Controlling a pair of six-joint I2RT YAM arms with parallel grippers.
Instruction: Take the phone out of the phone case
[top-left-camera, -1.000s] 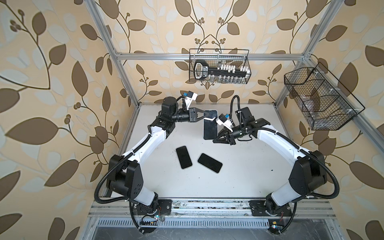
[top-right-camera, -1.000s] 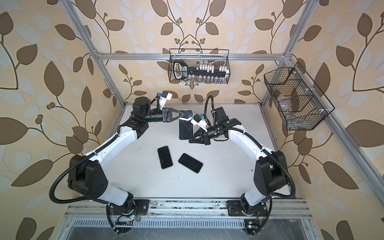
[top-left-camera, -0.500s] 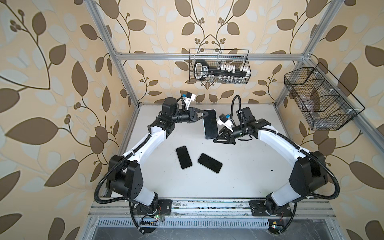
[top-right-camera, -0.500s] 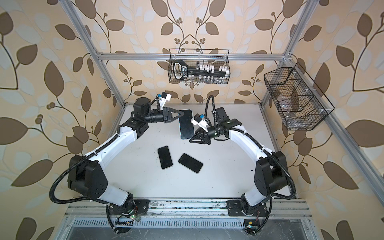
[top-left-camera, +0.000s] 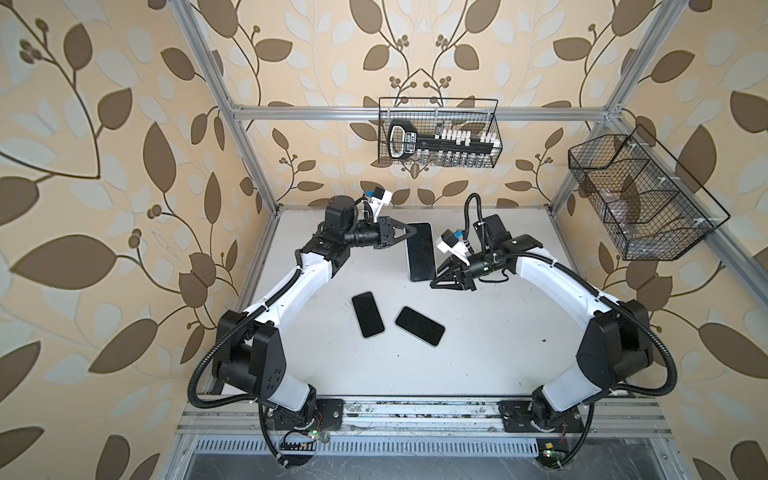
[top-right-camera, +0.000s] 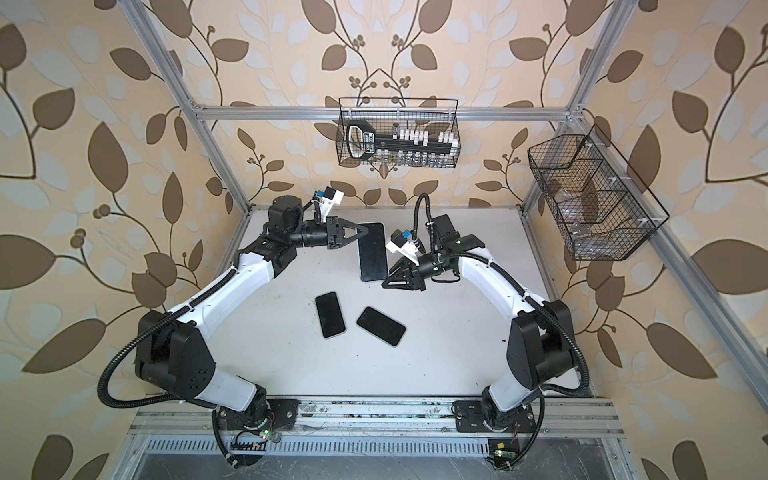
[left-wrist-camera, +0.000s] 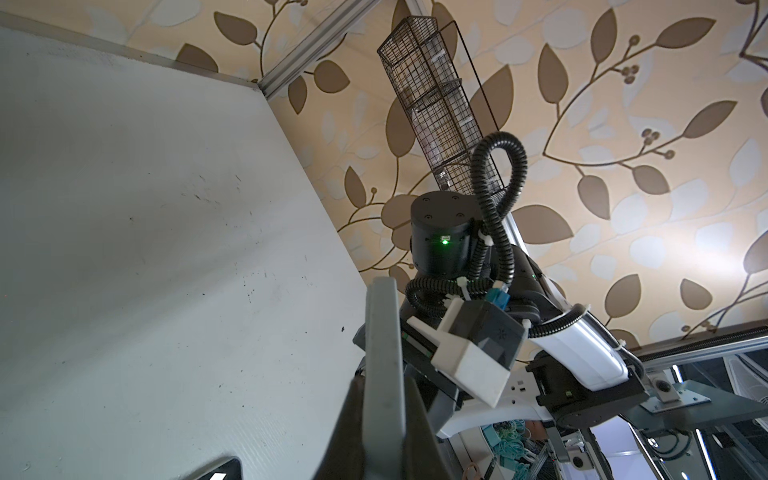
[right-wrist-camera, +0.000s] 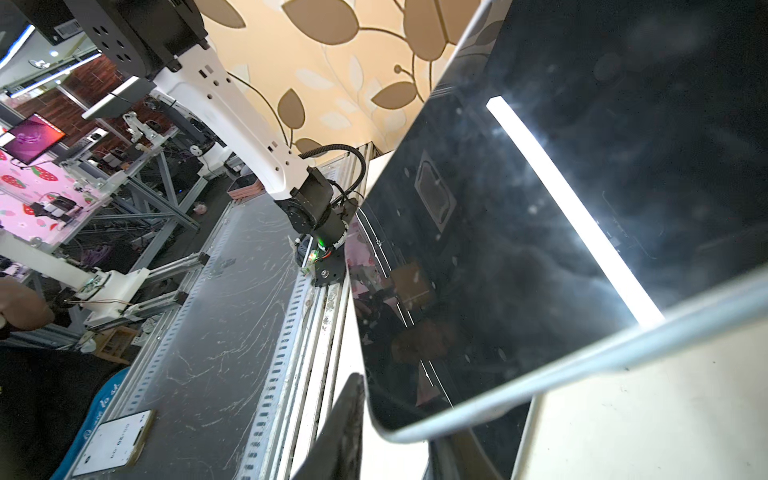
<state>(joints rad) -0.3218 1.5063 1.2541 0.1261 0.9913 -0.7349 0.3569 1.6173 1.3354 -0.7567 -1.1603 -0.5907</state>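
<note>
While the left gripper (top-left-camera: 409, 232) pinched the cased phone (top-left-camera: 420, 253) aloft by its far corner, the right gripper (top-left-camera: 434, 278) flanked the near corner, grip unclear; separating looked barely begun, needing purchase on its rim.

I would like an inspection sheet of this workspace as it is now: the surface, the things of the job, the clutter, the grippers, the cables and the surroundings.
Surface: white table, scuffed, with dark specks.
Job's things: cased phone, held above the table by its far end.
Clutter: a dark phone and a second phone lie flat mid-table, close but apart.
Grippers: left gripper shut on the cased phone; right gripper at its near corner, grip not clear.
Cables: black corrugated hose loops above the right wrist, clear of the phones.
Surroundings: wire basket on the back wall holding a black rack; side basket on the right wall.
</note>
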